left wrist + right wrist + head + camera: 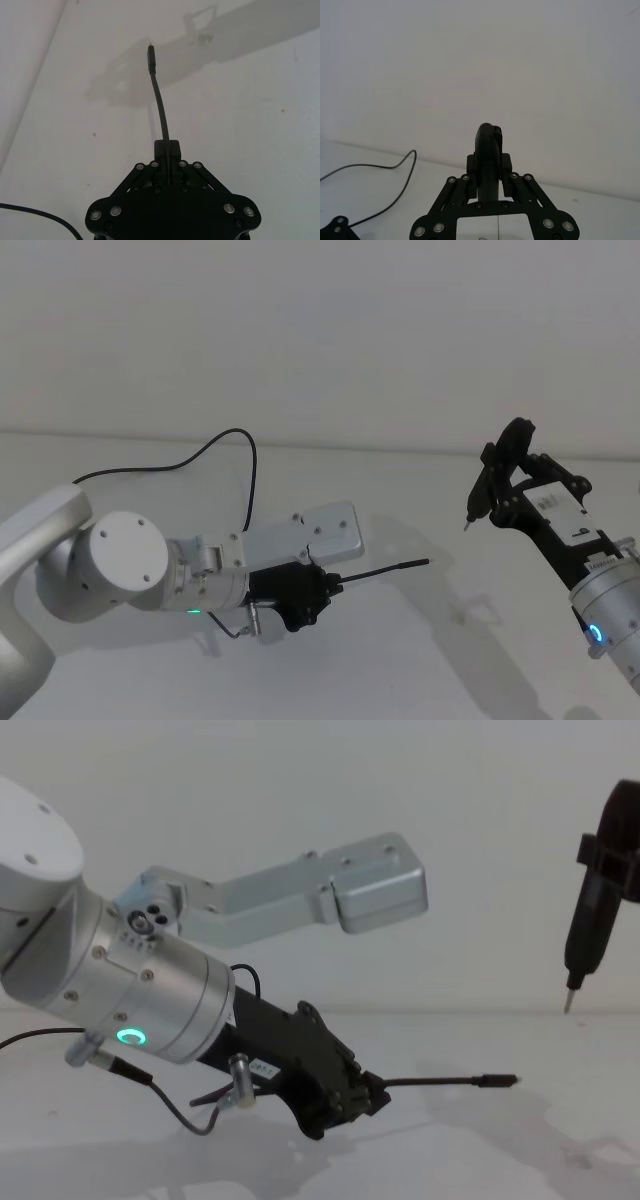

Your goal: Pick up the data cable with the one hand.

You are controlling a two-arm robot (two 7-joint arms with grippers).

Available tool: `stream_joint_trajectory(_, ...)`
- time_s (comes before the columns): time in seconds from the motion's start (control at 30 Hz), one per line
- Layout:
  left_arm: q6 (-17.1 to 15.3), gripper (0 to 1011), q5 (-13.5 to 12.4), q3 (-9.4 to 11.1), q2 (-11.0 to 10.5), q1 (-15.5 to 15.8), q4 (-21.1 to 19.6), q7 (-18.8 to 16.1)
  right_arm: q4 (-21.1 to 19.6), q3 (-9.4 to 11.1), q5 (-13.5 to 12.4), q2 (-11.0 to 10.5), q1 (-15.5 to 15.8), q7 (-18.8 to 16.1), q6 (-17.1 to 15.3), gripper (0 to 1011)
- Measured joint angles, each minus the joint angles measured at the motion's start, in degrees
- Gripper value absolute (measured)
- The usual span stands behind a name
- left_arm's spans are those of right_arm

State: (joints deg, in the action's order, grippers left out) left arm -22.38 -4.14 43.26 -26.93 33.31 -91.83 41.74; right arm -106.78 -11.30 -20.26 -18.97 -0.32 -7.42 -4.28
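Observation:
The data cable [248, 465] is a thin black line looping across the white table behind my left arm. Its end section [160, 102] sticks straight out from my left gripper [167, 150], which is shut on it, and ends in a small black plug [150, 55] with a metal tip. The chest view shows that gripper [368, 1098] just above the table, the plug [495, 1081] hovering level to its right. In the head view the left gripper [325, 588] sits centre-left. My right gripper [503, 472] is raised at the right, shut on a black pen-shaped tool [482, 490].
A short grey wire with a silver connector [240, 1084] hangs off the left wrist. The white table [400, 660] meets a white wall behind. The tool's pale tip [569, 1003] points down, well above the table and apart from the plug.

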Motion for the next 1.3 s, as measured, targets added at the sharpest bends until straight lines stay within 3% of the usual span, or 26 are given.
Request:
stream_joint_trajectory(0.47,0.5,48,1.5,-1.1,-0.8,0.1,-1.3,0.6,-2.3,0.1,-2.1,1.0,-0.3,-0.8,-4.5,268)
stream_joint_trajectory(1.3,0.7,48,2.0,-1.5,-1.1,0.1,-1.8,0.8,0.3,-1.4,-0.7,2.5,-1.9,-1.6,-7.3,268)
